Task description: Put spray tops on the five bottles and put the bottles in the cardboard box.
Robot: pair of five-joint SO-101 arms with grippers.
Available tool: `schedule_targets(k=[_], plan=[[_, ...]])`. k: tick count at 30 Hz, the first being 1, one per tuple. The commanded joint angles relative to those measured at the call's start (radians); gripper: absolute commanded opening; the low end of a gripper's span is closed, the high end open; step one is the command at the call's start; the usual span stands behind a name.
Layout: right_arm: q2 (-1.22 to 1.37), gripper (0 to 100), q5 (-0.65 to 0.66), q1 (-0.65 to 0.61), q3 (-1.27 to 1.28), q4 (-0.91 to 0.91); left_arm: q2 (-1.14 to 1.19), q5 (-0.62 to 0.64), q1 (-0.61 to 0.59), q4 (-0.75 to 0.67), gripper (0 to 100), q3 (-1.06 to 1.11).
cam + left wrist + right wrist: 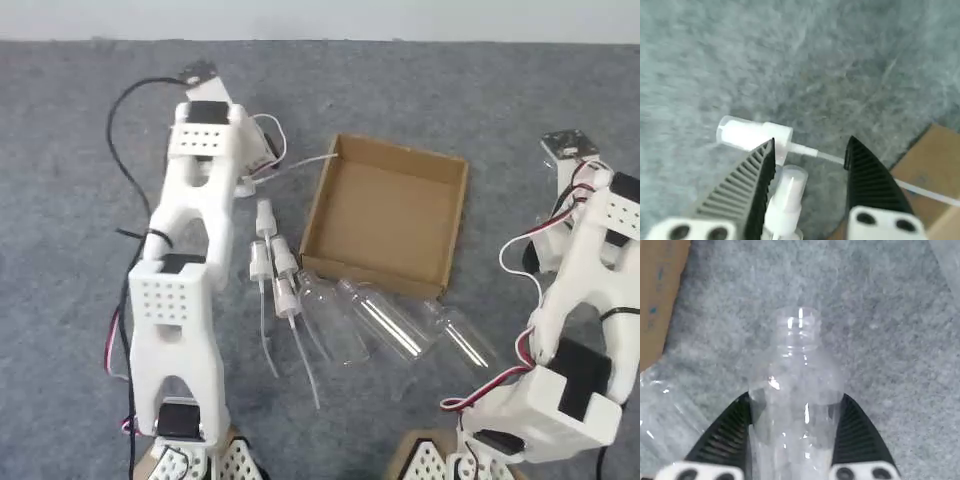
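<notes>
Hovering over a spray top (pixel 755 135) on the tabletop (pixel 790 60) beside the cardboard box (pixel 932 160), my left end effector (pixel 811 141) stands apart. My right end effector (pixel 795 399) is clamped on a clear bottle (pixel 797 365).

Cardboard box (pixel 390 215) on the table (pixel 80 150), bottles (pixel 385 320) just before its near wall, spray tops (pixel 272 265) left of the bottles.
</notes>
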Motion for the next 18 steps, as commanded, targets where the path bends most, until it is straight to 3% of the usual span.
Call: schedule_targets(k=[1,12,18], plan=[[-0.071,2.3,0.011,0.015,-0.008,-0.018,0.060,0.017,0.005,0.020,21,-0.114],[-0.071,2.3,0.011,0.024,-0.006,-0.018,0.140,0.015,-0.044,0.287,21,-0.289],[-0.071,2.2,0.011,0.024,-0.006,-0.018,0.149,0.118,-0.120,0.276,21,-0.354]])
